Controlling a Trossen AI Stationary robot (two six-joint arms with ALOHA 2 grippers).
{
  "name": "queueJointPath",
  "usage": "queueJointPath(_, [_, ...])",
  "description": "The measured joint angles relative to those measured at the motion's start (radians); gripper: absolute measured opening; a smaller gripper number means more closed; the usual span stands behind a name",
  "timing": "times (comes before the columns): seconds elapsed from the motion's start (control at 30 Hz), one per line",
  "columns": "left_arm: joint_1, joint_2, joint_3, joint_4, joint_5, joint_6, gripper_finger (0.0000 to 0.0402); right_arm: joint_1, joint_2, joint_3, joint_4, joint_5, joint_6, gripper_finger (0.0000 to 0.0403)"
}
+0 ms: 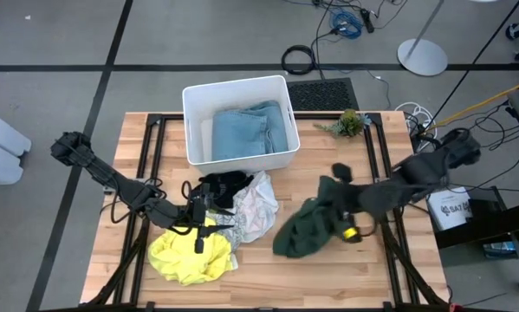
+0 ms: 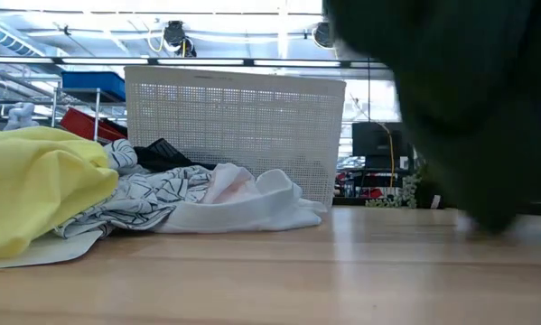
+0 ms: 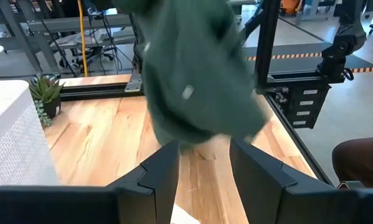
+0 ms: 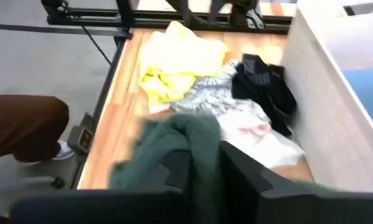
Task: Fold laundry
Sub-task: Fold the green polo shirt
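Observation:
My right gripper is shut on the dark green garment, which hangs blurred in the left wrist view and fills the low view's right side. My left gripper stands open over the yellow garment, pointing toward the green one, with nothing between its fingers. The white patterned garment and the black one lie heaped between the yellow garment and the white bin. The light blue garment lies inside the bin. My right gripper pinches a bunched fold of the dark green garment between its two fingers, slanting down from the table's right side. The cloth drapes over and below the fingers, slack. I cannot tell whether its lower end rests on the table.
A small potted plant stands at the far edge, right of the bin. Black frame rails run along the table's sides. A person's brown trouser leg shows beside the table's near edge. Bare wood lies at the near middle.

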Motion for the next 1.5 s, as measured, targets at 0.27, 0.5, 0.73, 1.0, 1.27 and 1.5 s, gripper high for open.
queueJointPath(0.27, [0.000,0.000,0.000,0.010,-0.010,-0.056,0.0152,-0.035,0.112,0.033,0.046,-0.154,-0.042,0.0137])
queueJointPath(0.5, [0.001,0.004,0.000,0.026,-0.013,-0.074,0.0152,-0.003,0.104,0.055,-0.164,-0.261,0.255,0.0183])
queueJointPath(0.73, [0.020,0.009,0.000,0.063,-0.012,-0.095,0.0152,0.130,0.112,0.013,-0.204,-0.438,0.563,0.0187])
queueJointPath(1.0, [0.111,0.299,0.126,0.280,0.283,0.009,0.0152,0.284,0.113,0.008,-0.385,-0.289,0.781,0.0181])
queueJointPath(1.27, [0.142,0.707,0.589,0.028,0.462,0.113,0.0152,0.349,0.112,0.008,-0.397,-0.139,0.815,0.0181])
queueJointPath(1.5, [0.136,0.954,0.926,-0.324,0.419,0.135,0.0152,0.353,0.112,0.008,-0.396,-0.114,0.756,0.0180])
